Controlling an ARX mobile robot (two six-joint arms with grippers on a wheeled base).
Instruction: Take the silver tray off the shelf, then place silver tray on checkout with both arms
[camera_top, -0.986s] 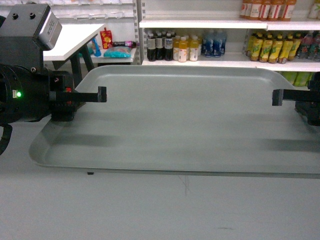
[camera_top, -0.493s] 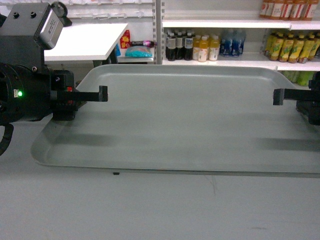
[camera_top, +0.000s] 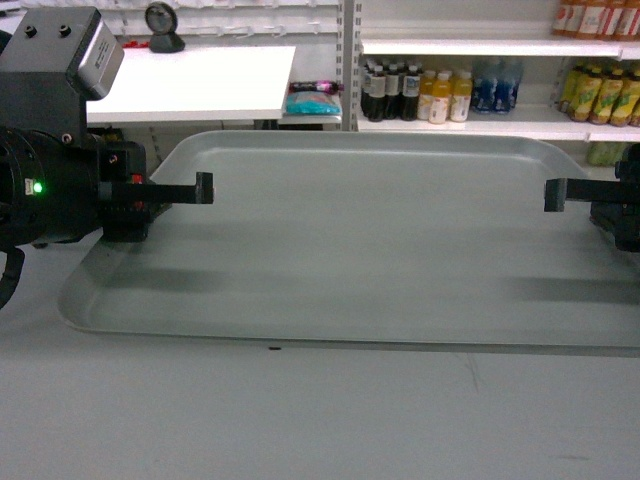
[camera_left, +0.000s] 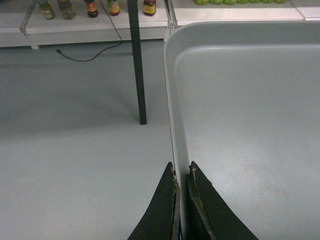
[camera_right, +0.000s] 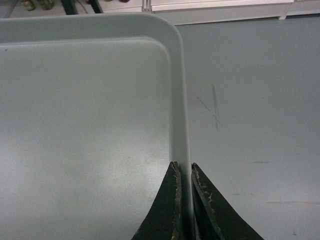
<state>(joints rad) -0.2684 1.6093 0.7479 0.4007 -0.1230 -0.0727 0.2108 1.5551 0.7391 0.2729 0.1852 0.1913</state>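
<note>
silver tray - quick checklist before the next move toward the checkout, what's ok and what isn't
1. Left gripper clamped on the silver tray rim: ok.
2. Right gripper clamped on the opposite rim: ok.
3. Tray off the shelf, carried above the floor: ok.
4. Tray level between both arms: ok, looks level in the head view.
5. Tray surface bare: ok.
6. White table behind the tray free for set-down: cannot tell, partly hidden.

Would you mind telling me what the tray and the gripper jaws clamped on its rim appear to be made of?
The silver tray looks like matte grey metal or moulded plastic: smooth, seamless, dull sheen, rounded rim. The left gripper and right gripper look like hard black plastic or coated metal, with scuffed, pale-worn inner edges.
</note>
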